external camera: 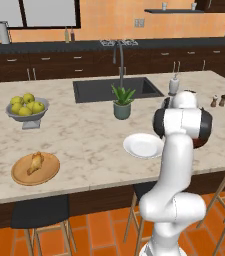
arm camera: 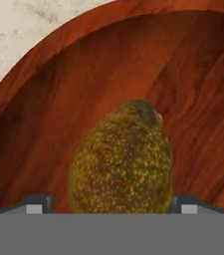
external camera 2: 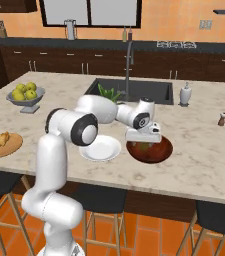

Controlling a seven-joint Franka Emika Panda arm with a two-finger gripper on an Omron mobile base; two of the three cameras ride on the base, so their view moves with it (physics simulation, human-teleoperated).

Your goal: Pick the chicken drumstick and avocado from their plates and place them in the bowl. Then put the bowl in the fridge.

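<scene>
Gripper (external camera 2: 143, 141): held low over the wooden bowl (external camera 2: 159, 152); fingers are seen close in on either side of the avocado (arm camera: 122, 159), with the right tip meeting it.
Avocado: seen inside the bowl, against its reddish grain.
Chicken drumstick (external camera: 35, 163): lying on the wooden plate (external camera: 48, 174), well apart from the bowl.
White plate (external camera 2: 104, 150): set just beside the bowl, on the marble counter (external camera 2: 204, 160).

I see a pale marbled island surface (external camera: 84, 135) with a dark sink (external camera: 116, 89) and tall faucet (external camera: 120, 62) set into it. Behind runs dark wood cabinetry (external camera: 49, 67) under a black countertop, against an orange wall (external camera: 109, 20) with a window (external camera: 31, 12). Dark stools (external camera: 39, 212) stand on the orange tiled floor (external camera: 99, 230).
</scene>
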